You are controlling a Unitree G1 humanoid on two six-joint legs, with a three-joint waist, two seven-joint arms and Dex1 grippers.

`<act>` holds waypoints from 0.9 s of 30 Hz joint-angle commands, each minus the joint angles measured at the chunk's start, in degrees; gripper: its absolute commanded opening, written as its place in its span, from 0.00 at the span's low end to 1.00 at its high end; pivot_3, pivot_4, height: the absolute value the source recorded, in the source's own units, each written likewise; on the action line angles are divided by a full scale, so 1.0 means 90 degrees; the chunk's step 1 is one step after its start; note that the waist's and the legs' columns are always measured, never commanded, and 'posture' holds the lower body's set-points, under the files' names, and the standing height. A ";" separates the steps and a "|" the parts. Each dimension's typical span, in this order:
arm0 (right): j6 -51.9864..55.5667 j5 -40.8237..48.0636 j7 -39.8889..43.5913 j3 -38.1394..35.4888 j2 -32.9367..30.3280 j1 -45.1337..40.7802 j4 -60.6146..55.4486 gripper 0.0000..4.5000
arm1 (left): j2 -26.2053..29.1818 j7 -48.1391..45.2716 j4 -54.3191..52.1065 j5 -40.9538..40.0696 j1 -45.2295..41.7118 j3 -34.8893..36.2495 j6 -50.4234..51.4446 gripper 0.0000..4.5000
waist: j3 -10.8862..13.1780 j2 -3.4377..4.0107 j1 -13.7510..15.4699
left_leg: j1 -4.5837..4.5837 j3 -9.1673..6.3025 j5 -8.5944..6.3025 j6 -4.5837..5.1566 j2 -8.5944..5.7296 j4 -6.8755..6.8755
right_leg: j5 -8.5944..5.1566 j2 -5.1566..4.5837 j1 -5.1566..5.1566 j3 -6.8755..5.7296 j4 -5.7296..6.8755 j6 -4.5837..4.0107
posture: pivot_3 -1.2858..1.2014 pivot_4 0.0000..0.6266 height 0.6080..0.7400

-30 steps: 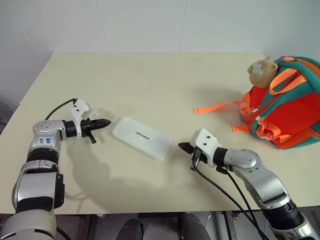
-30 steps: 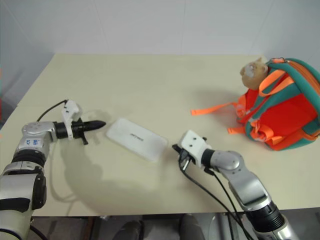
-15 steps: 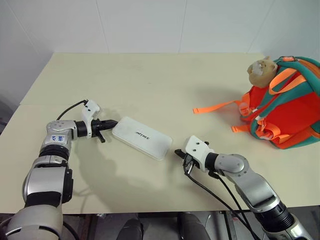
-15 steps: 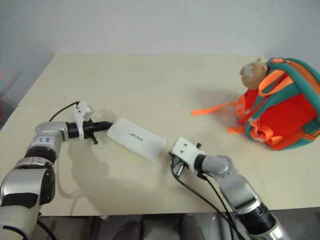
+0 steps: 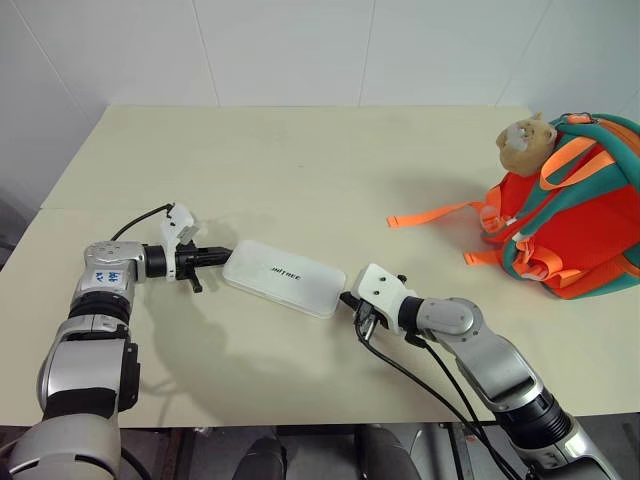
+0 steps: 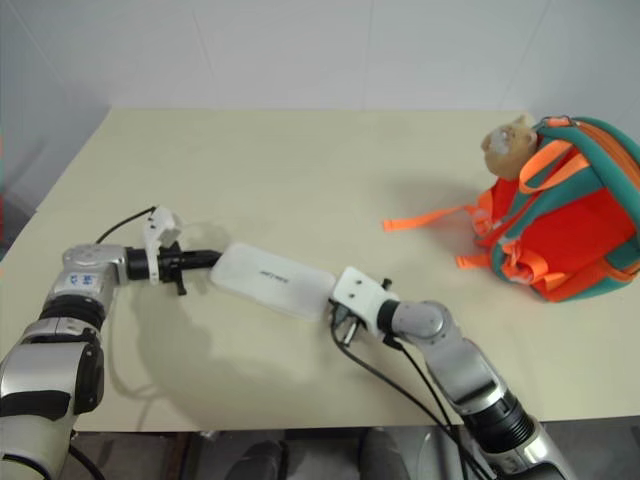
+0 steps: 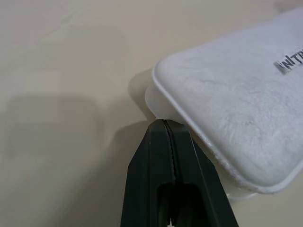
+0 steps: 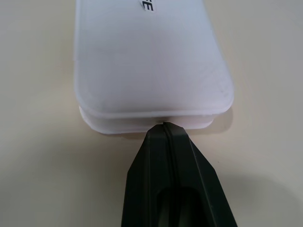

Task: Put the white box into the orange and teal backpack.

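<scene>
The white box (image 5: 283, 278) lies flat on the beige table (image 5: 300, 160), left of centre, its dark lettering facing up. My left gripper (image 5: 225, 255) is shut, and its tip meets the box's left end; in the left wrist view the closed fingers (image 7: 156, 156) press against a rounded corner of the box (image 7: 236, 113). My right gripper (image 5: 347, 298) is nearly shut, its tip against the box's right end (image 8: 151, 66). The orange and teal backpack (image 5: 575, 220) stands at the table's far right, well away from both grippers.
A tan plush toy (image 5: 525, 140) sits on the backpack's top left. An orange strap (image 5: 430, 213) trails from the backpack leftward across the table. Black cables (image 5: 430, 385) hang from my right arm near the table's front edge.
Both grippers have closed in on the box: the left tip slid right to its left end, and the right tip slid left to its right end. The box has hardly shifted.
</scene>
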 commanded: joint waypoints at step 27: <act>-0.0645 0.0470 0.1341 -0.0564 -0.0665 0.0283 -0.0540 0.03 | 0.0049 -0.0679 -0.5645 -0.1026 0.2588 -0.0323 0.3085 0.00 | 0.0001 0.0001 0.0007 | 0.0003 0.0000 -0.0002 0.0003 0.0001 0.0001 | 0.0000 -0.0002 0.0003 0.0002 0.0001 -0.0001 | 0.52 0.24 1.00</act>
